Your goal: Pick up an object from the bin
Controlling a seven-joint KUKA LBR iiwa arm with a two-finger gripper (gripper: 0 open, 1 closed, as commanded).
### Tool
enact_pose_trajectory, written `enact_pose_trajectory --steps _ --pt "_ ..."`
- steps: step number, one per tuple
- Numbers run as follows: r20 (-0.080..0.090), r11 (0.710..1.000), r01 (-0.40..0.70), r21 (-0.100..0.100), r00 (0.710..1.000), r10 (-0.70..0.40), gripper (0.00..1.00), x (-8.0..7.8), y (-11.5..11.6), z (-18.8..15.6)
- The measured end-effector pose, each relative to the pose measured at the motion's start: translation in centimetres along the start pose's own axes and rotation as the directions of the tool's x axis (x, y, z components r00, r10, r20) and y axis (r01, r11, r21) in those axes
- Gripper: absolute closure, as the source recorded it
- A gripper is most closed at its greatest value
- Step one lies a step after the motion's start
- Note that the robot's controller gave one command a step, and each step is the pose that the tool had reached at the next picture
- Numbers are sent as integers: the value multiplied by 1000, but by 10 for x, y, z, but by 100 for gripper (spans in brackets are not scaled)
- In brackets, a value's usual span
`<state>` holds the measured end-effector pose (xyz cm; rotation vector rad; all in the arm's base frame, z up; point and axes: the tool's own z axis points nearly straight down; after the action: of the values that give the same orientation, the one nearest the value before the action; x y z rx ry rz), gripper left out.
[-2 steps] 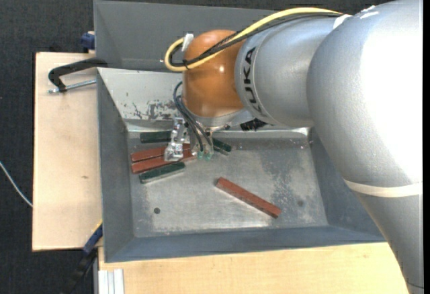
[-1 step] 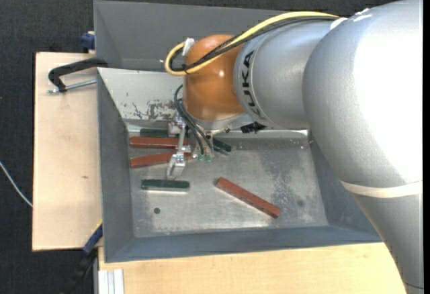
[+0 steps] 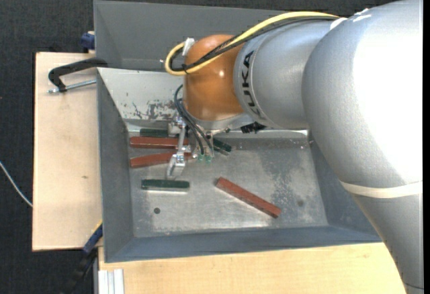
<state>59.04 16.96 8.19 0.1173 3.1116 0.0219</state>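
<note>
My gripper [image 3: 189, 158] hangs low over the left middle of the bin, open, with nothing visible between its fingers. Its left fingertip [image 3: 177, 165] sits at the right end of a red-brown flat stick [image 3: 149, 161]. A second red-brown stick [image 3: 152, 142] lies just behind that one, and a dark green stick [image 3: 153, 131] lies behind both. Another dark green stick [image 3: 164, 184] lies just in front of the gripper. A short dark green piece [image 3: 222, 148] shows to the right of the right finger.
A longer red-brown stick [image 3: 246, 197] lies slanted on the bin floor at the front right. A small dark spot [image 3: 157, 211] marks the floor at the front left. The arm and its orange cover hang over the bin's back and right.
</note>
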Motion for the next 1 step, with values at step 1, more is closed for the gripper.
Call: enact_pose_trajectory --steps 1 --pt "-17 996 -94 10 995 94 100 -4 10 1"
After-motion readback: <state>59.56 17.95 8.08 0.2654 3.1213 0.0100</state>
